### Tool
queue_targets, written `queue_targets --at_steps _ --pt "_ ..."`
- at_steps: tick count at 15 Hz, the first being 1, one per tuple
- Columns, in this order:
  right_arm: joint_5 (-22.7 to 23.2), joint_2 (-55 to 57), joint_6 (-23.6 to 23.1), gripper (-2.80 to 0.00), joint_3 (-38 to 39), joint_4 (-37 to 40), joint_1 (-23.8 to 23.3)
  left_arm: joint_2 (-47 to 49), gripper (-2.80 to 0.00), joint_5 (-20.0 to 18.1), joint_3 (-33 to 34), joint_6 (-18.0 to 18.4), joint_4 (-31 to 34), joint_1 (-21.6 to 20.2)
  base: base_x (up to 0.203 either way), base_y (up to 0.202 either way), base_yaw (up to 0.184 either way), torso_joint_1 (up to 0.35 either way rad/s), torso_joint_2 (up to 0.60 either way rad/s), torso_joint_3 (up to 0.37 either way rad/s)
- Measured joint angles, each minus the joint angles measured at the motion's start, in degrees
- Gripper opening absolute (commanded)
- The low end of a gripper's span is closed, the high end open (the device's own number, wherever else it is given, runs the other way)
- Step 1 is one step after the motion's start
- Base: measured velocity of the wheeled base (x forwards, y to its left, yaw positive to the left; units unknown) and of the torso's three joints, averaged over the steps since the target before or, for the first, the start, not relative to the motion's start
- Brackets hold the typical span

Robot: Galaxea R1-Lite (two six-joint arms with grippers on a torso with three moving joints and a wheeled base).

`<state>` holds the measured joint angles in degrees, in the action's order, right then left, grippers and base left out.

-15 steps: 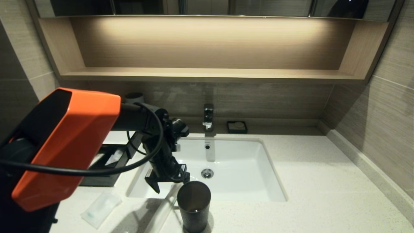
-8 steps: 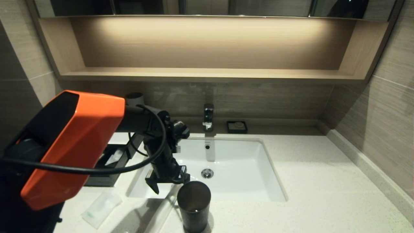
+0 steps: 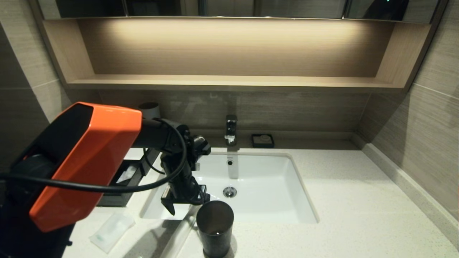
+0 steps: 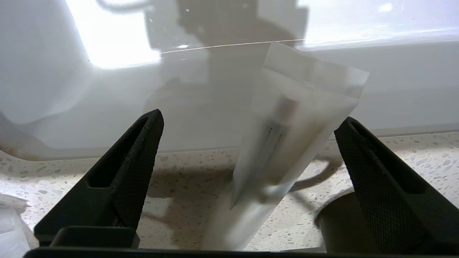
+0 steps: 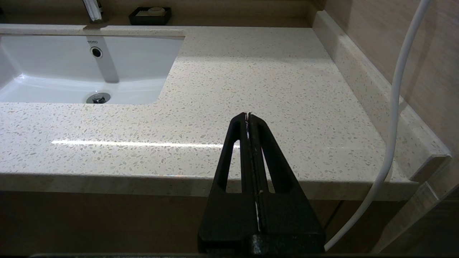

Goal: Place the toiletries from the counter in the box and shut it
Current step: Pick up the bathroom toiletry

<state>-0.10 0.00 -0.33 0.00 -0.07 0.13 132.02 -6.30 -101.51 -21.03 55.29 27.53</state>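
In the head view the left claw (image 3: 184,200) hangs spread wide over the near-left lip of the basin (image 3: 272,186), just above a long clear packet (image 3: 179,229) that lies on the tabletop (image 3: 340,200) with its long axis running from about seven o'clock to one o'clock, its far end at the basin edge beside the dark cup (image 3: 215,233); the sachet (image 3: 112,231) lies at nine o'clock of the cup, and the black box (image 3: 120,179) sits open further back, likely waiting for them. In the left wrist view the released fingers (image 4: 118,179) straddle the packet (image 4: 283,150), which points toward the basin wall, a stance that looks set for pinching across its narrow width. In the right wrist view the right claw (image 5: 248,120) is clenched on nothing, parked off the front edge of the tabletop.
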Motion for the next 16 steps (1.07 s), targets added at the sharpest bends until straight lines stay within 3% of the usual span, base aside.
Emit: queue_targets --at_steps 2,3,16 --pt "0.02 0.00 0.00 -2.80 0.00 0.00 0.00 0.02 0.00 0.00 0.01 0.00 -0.01 0.00 0.000 0.000 0.000 0.000 0.00 0.000" --pt "0.01 0.00 0.00 -2.80 0.00 0.00 0.00 0.02 -2.80 0.00 0.05 0.02 -0.03 -0.05 0.000 0.000 0.000 0.000 0.00 0.000" --pt "0.01 0.00 0.00 -2.80 0.00 0.00 0.02 -0.40 -2.80 0.20 0.07 -0.09 0.12 -0.09 0.000 0.000 0.000 0.000 0.00 0.000"
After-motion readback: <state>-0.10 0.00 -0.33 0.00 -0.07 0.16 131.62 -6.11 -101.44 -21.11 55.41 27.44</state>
